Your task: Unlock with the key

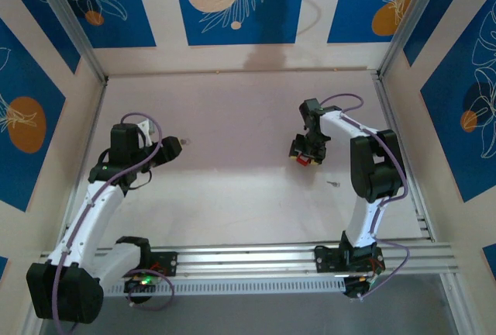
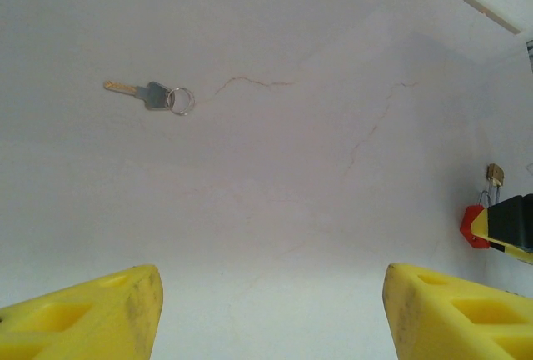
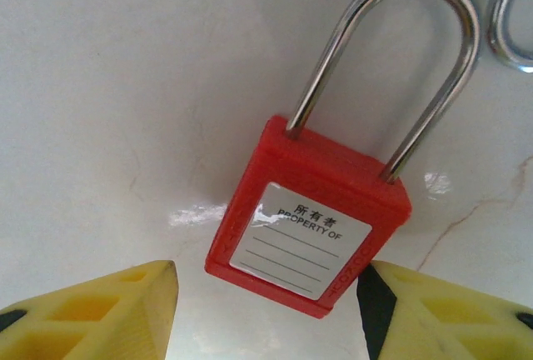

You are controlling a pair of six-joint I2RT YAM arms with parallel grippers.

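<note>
The key [image 2: 148,93] lies flat on the pale table with its brassy blade to the left and its wire ring to the right. It lies well ahead of my left gripper [image 2: 271,283], whose yellow fingers stand wide open with nothing between them. From above, the key [image 1: 184,143] is a speck just beyond the left gripper [image 1: 172,150]. The red padlock [image 3: 310,220] with its silver shackle [image 3: 391,52] lies label-up between the fingers of my right gripper [image 3: 268,283]. The right finger [image 3: 416,310] is against its corner, and a gap separates the left finger [image 3: 125,310] from it.
A second small metal piece [image 1: 333,184] lies near the right arm. Part of a second padlock's shackle shows beside the red one's. Blue patterned walls close the table [image 1: 240,188] on three sides, and a rail [image 1: 256,259] runs along the near edge.
</note>
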